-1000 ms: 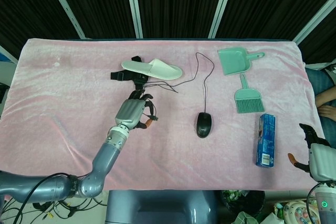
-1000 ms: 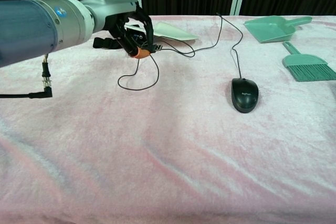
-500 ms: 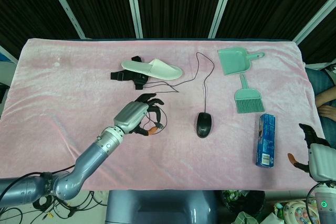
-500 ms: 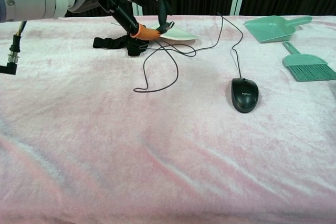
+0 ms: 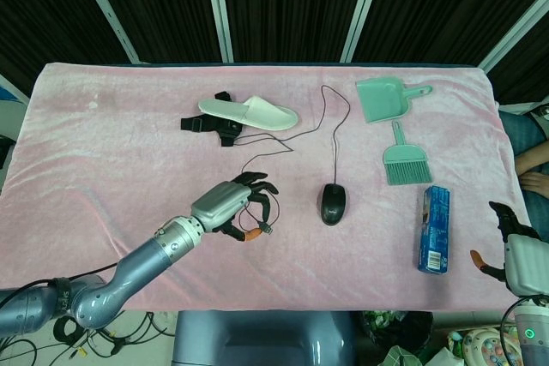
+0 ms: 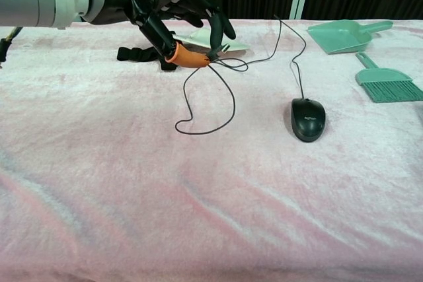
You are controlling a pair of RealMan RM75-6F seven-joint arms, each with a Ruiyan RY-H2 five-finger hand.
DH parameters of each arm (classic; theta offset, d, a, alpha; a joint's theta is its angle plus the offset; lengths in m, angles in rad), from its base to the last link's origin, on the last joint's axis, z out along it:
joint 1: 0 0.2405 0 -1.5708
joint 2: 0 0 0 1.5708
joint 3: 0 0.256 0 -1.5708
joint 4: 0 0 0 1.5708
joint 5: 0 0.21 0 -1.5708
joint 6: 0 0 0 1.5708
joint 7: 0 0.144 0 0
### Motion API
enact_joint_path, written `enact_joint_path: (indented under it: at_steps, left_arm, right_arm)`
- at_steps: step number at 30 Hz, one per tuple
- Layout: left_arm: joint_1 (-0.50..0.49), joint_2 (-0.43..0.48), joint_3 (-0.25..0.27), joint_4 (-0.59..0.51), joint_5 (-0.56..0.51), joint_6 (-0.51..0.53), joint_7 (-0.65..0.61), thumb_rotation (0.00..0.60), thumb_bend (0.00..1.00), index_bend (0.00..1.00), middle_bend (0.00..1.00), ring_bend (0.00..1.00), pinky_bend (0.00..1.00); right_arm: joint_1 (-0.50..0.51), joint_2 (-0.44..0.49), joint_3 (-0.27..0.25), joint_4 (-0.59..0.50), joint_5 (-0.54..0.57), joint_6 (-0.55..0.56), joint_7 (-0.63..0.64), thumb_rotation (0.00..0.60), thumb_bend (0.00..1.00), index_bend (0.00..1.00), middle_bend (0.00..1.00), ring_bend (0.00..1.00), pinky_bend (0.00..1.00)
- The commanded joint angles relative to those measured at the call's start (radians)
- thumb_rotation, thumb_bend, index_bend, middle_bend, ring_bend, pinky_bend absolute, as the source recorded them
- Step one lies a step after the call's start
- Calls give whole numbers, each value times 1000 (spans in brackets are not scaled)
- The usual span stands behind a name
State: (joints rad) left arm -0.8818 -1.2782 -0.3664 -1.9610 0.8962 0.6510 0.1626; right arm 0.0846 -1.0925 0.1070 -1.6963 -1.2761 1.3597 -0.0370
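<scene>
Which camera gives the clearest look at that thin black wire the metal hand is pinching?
The chest view: the left hand pinches the wire's plug end, and the wire hangs in a loop to the cloth. The head view shows the wire running from the mouse.

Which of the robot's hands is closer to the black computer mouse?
Left. The left hand hovers just beside the mouse, pinching its cable; the right hand sits at the table's near right corner.

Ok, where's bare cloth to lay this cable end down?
Bare cloth lies in front of the left hand and mouse, and at far left. Crowded: behind, by slipper and black strap; right, by brush and blue box.
</scene>
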Motion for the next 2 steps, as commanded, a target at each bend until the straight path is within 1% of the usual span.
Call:
enact_joint_path:
  at_steps: [1,2]
  left_arm:
    - [-11,4,10,-2,2,9,-14,600,394,649,192,0,0]
    - [-14,4,14,-2,2,12,-17,600,394,649,192,0,0]
  right_arm:
    - [0,0,0,0,1,0,1,600,165,135,132,329,272]
    - [0,0,0,0,1,-1,2,600,165,135,132,329,272]
